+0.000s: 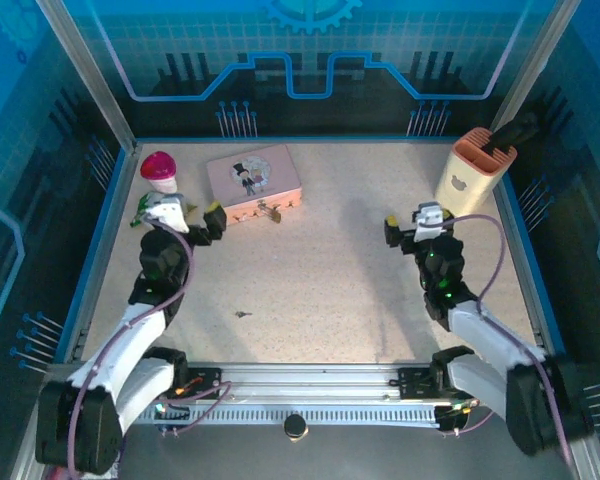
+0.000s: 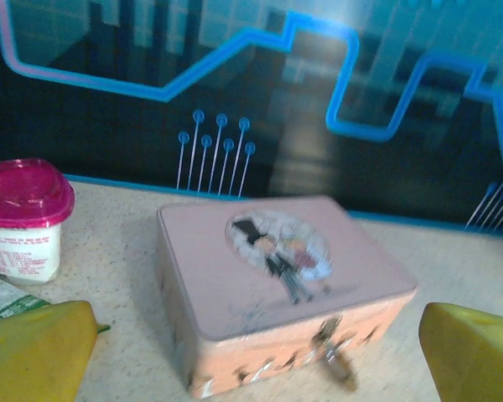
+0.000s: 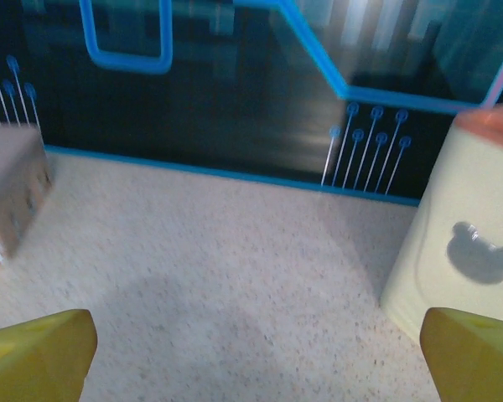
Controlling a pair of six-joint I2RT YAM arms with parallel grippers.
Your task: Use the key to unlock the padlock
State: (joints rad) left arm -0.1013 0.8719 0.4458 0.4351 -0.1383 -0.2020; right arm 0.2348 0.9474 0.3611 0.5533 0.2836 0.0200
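Status: task not started, as far as the views show. Padlock (image 2: 336, 357) hangs at the clasp on the front wall of the pink tin (image 2: 277, 285), at the back of the counter (image 1: 340, 280), left of centre. It is blurred in the left wrist view, so I cannot tell whether the shackle is closed; I judge it locked. A small dark sliver lies alone on the counter, well apart from the tin and nearer the arm bases; I take it to be the key (image 1: 242, 314). Left gripper (image 1: 180, 212) sits just in front of the tin's left end, spread wide, holding nothing. Right gripper (image 1: 420, 222) is over bare counter near the cream holder (image 3: 465, 243), also spread wide and holding nothing. Left to do: pick up the key, seat it in the lock, turn it, free the shackle. Materials: the tin is a flat rectangular box, pink with a printed figure on the lid, and looks like thin painted metal. The padlock reads as metallic, with detail too small to tell. The counter is pale, speckled and matte. Finger pads (image 2: 38, 352) are yellow and blocky. The holder is smooth with rounded corners and a grey bear mark. A pink-lidded cup (image 2: 25, 213) stands left of the tin.
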